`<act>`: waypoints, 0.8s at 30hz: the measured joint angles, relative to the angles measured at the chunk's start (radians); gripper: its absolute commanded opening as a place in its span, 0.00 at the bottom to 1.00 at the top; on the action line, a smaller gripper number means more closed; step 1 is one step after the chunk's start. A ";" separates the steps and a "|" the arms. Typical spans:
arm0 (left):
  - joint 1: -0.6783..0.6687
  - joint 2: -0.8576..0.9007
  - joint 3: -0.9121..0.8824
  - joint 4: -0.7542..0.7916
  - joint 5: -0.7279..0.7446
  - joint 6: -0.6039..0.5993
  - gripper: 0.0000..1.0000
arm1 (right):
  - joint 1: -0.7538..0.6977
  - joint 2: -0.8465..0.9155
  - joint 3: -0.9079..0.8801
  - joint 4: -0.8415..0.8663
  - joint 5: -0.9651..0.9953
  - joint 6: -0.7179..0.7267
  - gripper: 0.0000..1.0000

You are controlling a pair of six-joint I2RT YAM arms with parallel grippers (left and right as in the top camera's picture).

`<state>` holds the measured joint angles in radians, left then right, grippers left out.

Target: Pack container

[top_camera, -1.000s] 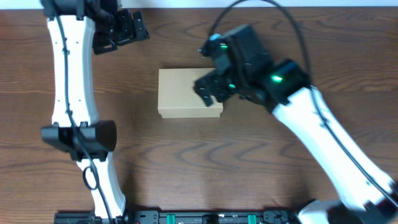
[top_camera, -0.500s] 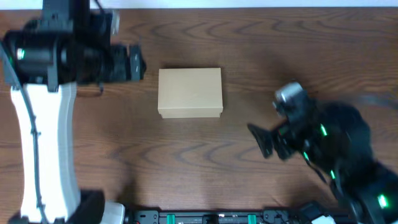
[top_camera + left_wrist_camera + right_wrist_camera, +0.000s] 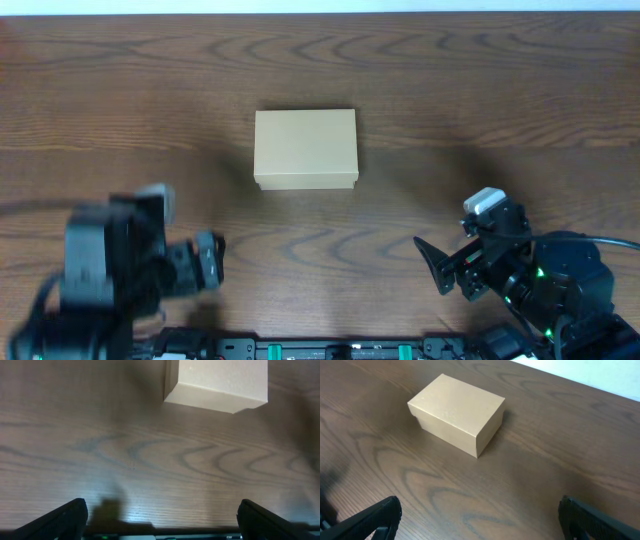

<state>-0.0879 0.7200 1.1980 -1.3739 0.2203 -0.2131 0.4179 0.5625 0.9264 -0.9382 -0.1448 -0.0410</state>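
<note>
The container [image 3: 305, 149] is a small tan cardboard box, lid shut, alone in the middle of the table. It shows at the top of the left wrist view [image 3: 217, 384] and upper left in the right wrist view [image 3: 457, 412]. My left gripper [image 3: 210, 262] is open and empty at the front left, well short of the box. My right gripper [image 3: 440, 265] is open and empty at the front right, also apart from the box. Only the fingertips of each show in the wrist views, left [image 3: 160, 520] and right [image 3: 480, 520].
The dark wood table [image 3: 480, 110] runs to a pale wall at the back. A black rail with green lights [image 3: 320, 350] lies along the front edge.
Both arms have pulled back from the box toward the front edge: the left from the far left corner, the right from beside the box. The box has not moved.
</note>
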 measured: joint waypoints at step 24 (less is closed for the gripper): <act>0.000 -0.467 -0.307 0.209 -0.135 -0.083 0.96 | 0.000 0.000 -0.003 0.000 0.000 0.000 0.99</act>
<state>-0.0879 0.2531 0.8909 -1.1645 0.0853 -0.2962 0.4175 0.5625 0.9237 -0.9382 -0.1448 -0.0410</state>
